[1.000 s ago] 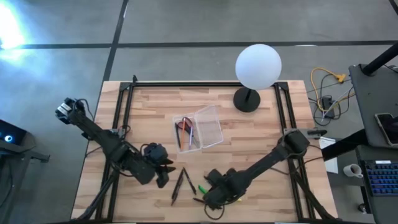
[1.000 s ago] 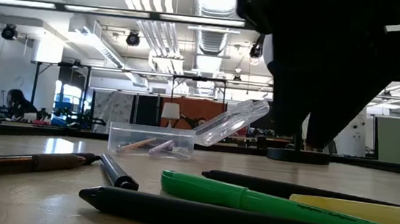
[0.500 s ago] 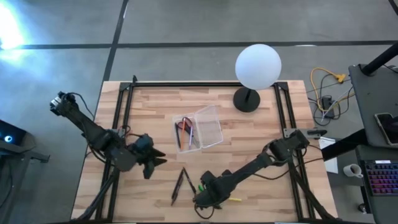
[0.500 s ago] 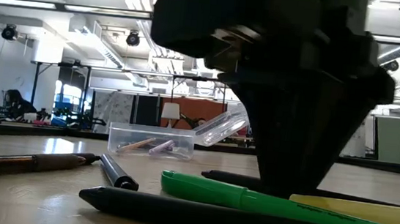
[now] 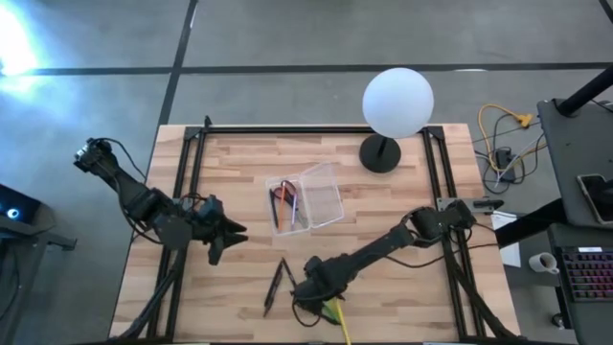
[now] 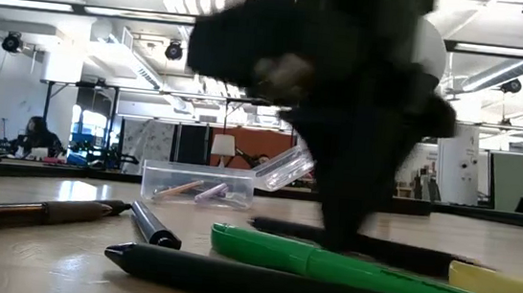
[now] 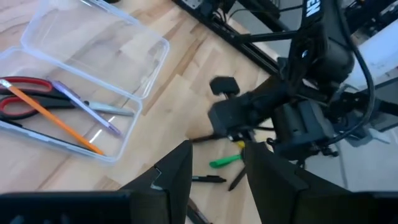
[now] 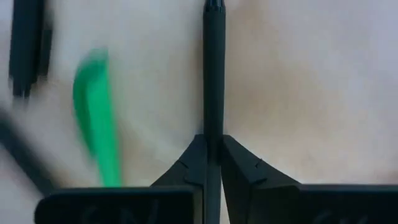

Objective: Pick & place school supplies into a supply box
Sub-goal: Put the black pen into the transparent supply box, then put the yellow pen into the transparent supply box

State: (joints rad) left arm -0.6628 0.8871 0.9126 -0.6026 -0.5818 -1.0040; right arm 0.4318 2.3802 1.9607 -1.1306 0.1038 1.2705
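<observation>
Black pen (image 8: pixel 213 74) under shut right hand (image 8: pixel 213 152); one green pen (image 8: pixel 96 118) beside it; left hand (image 7: pixel 214 165) apart, empty.

Right gripper (image 6: pixel 349 241) smeared to a dark blur in low view; fingertips not made out. Green pen (image 8: pixel 96 118) blurred in right wrist view. Black pen (image 8: pixel 213 81) beside it partly hidden between the fingers (image 8: pixel 186 165).

green pen (image 8: pixel 96 118), black pen (image 8: pixel 213 68) (dark tool (image 8: pixel 212 163)), red scissors (image 7: pixel 25 102)
</observation>
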